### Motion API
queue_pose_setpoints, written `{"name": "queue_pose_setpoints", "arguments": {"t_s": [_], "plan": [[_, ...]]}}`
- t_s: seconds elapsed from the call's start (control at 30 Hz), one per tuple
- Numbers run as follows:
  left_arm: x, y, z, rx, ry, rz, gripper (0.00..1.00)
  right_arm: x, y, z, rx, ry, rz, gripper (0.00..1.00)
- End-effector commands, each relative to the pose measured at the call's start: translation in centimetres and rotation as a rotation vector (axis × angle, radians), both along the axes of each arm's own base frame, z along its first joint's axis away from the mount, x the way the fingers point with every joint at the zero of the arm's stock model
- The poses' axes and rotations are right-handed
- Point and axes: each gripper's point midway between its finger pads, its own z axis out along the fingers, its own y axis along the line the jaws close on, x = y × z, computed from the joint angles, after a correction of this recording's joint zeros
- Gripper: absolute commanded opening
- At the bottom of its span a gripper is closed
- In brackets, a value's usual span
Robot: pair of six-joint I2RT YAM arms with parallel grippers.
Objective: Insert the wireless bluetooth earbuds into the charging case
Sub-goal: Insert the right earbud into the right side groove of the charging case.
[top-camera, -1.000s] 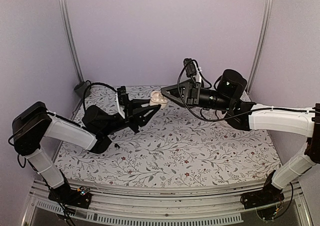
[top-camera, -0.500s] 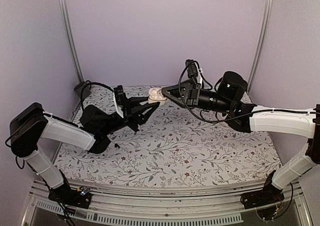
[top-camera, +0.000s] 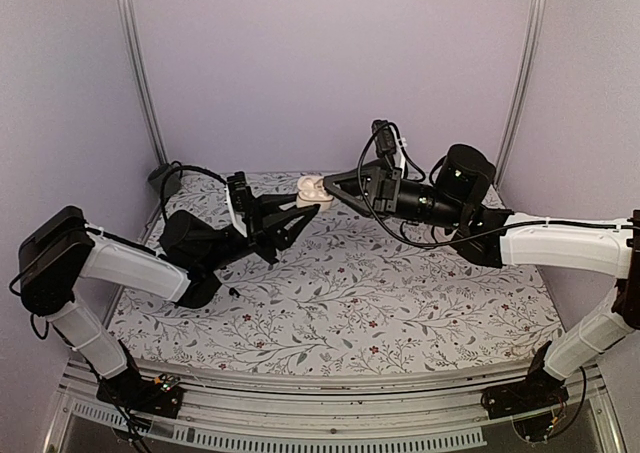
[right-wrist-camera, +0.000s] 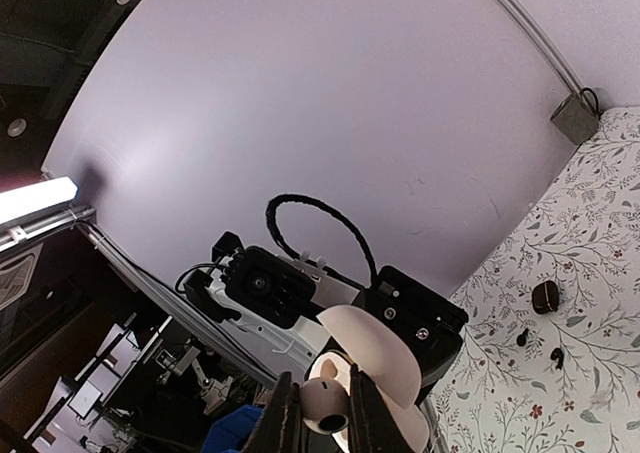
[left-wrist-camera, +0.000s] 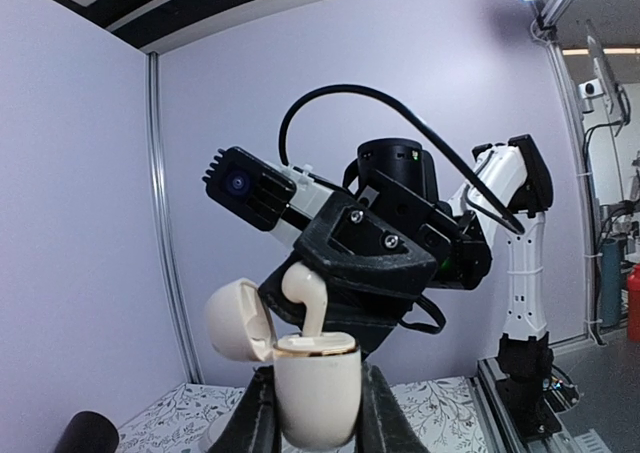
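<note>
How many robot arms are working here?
2. The left arm reaches in from the left, jaws shut on the cream charging case; the right arm comes from the right, jaws pinching a cream earbud at the open case.

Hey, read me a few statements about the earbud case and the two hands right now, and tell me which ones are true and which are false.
1. The left hand holds the charging case up off the table. True.
2. The lid of the case is shut. False: it is swung open to one side.
3. The right hand grips a cream earbud at the case's opening. True.
4. The table cover is plain white. False: it has a floral print.
</note>
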Motion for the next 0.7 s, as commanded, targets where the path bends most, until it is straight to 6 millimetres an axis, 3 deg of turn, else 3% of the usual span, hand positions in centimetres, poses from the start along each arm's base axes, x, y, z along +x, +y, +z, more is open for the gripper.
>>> {"name": "queue_pose_setpoints", "arguments": {"t_s": [0.0, 0.67], "plan": [[-1.8, 1.6, 4.2, -0.115, -0.122, 0.014, 0.00, 0.3, -0.1, -1.3, -0.040, 0.034, -0.029, 0.10], [-1.7, 2.1, 4.3, -0.106, -0.139, 0.047, 0.00, 1.2, -0.1, -3.1, -0.134, 0.053, -0.080, 0.14]]}}
